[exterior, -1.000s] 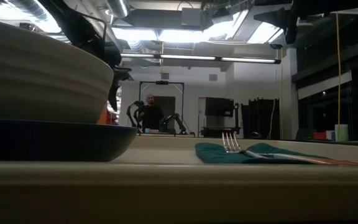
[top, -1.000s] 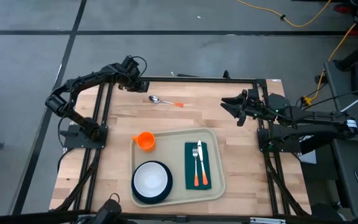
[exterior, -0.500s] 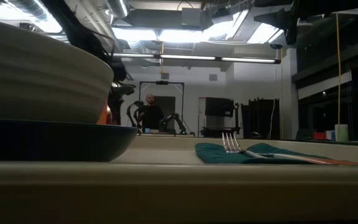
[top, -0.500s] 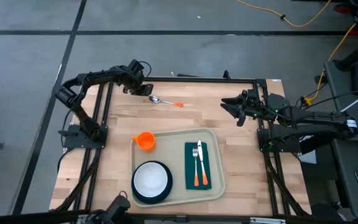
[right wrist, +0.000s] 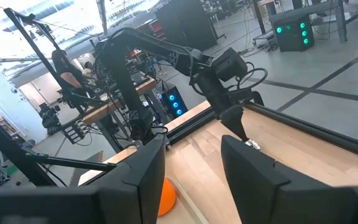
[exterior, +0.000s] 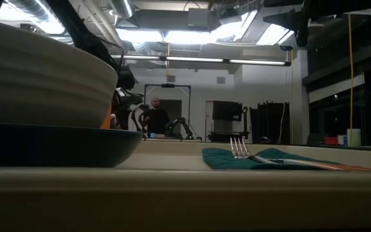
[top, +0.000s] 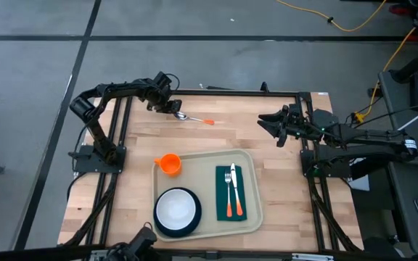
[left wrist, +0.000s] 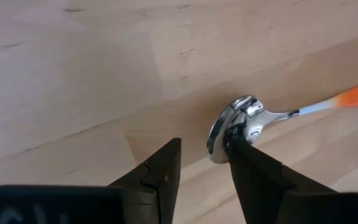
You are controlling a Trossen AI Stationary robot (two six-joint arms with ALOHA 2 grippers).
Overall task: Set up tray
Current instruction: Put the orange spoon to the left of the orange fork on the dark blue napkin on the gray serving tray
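Our left tool [left wrist: 201,163] hangs spread at the spoon [left wrist: 241,124], one finger hiding part of its bowl. Our right tool [top: 273,125] waits, fingers apart, at the worktop's [top: 136,145] edge. We see the tray [top: 198,163] holding a bowl [top: 176,209] on a plate, a napkin [top: 231,193], a fork and a cup [top: 169,164].

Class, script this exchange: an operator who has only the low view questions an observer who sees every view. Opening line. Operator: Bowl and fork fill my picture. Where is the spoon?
Observer: The spoon lies on the bare table, beyond the tray.
Operator: Which arm is nearest it?
Observer: The left end effector is at its bowl end; the right end effector waits open at the right.
Operator: Has the left one gripped it?
Observer: No. It is open, with one finger against the spoon's bowl.
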